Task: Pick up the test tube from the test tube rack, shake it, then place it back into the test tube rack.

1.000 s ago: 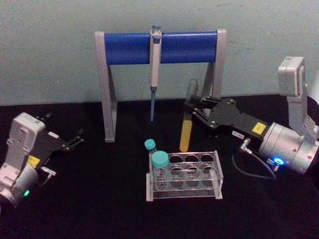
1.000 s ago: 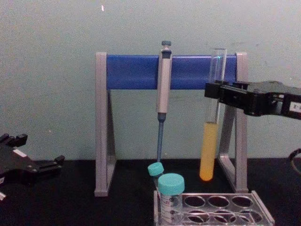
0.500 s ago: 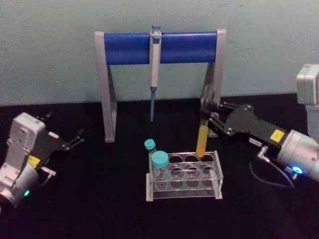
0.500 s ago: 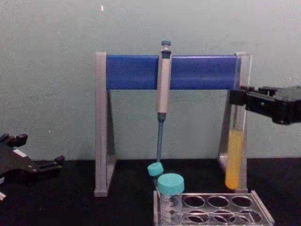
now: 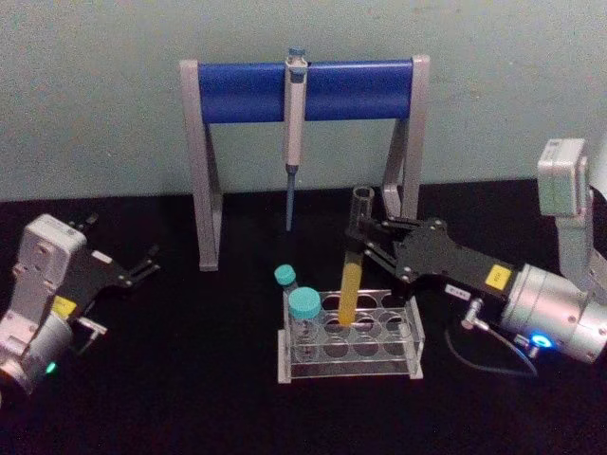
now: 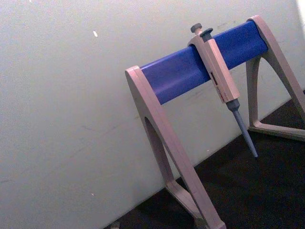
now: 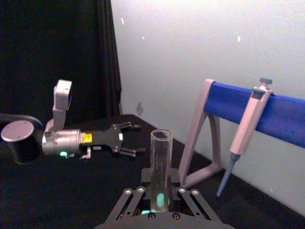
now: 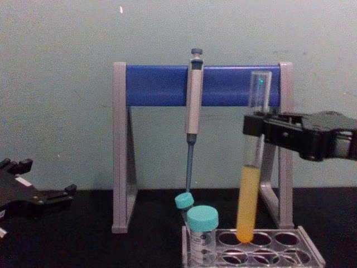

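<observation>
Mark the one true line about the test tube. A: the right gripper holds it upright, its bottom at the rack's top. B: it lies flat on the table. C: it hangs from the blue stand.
A: the right gripper is shut on the test tube, which stands upright with its orange tip at the top of the test tube rack.

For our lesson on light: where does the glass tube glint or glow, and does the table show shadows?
Chest view: green glint high on the long clear glass test tube. Right wrist view: green glow inside it at the right tool. Head view: black table shows no distinct shadows.
</observation>
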Robot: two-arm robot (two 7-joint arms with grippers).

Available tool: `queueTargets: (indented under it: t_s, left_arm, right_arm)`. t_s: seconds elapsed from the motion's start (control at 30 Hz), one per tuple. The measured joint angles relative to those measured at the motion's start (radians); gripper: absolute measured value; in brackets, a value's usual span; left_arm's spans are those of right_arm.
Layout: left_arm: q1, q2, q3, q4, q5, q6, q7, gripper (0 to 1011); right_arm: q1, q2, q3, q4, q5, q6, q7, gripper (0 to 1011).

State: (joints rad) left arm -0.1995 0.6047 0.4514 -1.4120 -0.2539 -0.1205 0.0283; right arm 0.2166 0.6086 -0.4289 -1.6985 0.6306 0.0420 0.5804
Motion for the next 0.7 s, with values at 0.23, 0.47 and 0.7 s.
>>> queueTargets:
  t_s: [0.23, 0.47, 0.7]
  left_arm:
    - [0.000, 0.000, 0.000, 0.000, 0.000, 0.000, 0.000, 1001]
    - [0.000, 0.000, 0.000, 0.000, 0.000, 0.000, 0.000, 1001]
    - [0.000, 0.000, 0.000, 0.000, 0.000, 0.000, 0.000, 1001]
  right_arm:
    - [0.059, -0.047, -0.021, 0.054, -0.004, -0.007, -0.015, 229]
    - [0.081, -0.063, -0.019, 0.082, -0.021, -0.008, -0.044, 229]
    - [0.083, -0.066, -0.011, 0.087, -0.030, -0.007, -0.056, 229]
